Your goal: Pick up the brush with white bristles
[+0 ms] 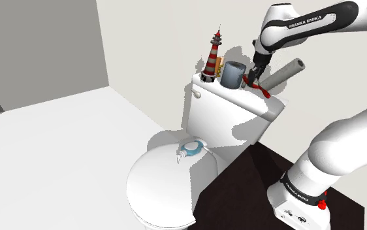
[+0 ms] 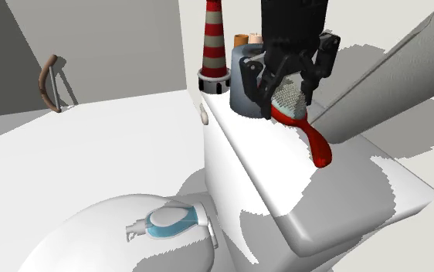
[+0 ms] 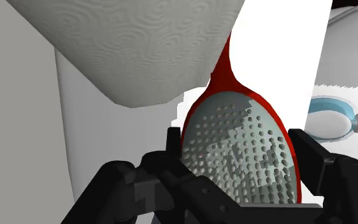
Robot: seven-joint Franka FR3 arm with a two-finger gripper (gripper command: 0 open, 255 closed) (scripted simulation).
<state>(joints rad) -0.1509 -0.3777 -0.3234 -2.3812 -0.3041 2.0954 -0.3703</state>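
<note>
Brush with white bristles, over the flat top of a toilet tank, head clasped between the two black fingers of the gripper, one finger pressed to each side of the red rim. Reaching and gripping judged done; lifting clear judged the part left. Head raised and handle slanting down toward the tank top in the second exterior view, red tip very near its own shadow; impossible to tell whether touching the surface or just clear of it. Toilet plain white, smooth and matte: boxy tank with rounded corners, broad oval lid shut below it, dark tabletop beside. White arm in thick rounded segments with dark joints, bending over the tank from the shoulder view's lower right. Grey paper roll, a long cylinder with a faint embossed swirl on its surface, leaning just beside the gripper. Lighthouse figure, tall and tapering, banded red and white, upright at the tank's far end. Dark blue-grey cup, short and round, between lighthouse and gripper. Brush itself glossy red, an oval paddle head narrowing to a slim handle with a rounded tip, pale pad dotted with rows of small bristle tufts. Smallest, a blue and white bottle lying flat on the lid, well apart from the brush.
</note>
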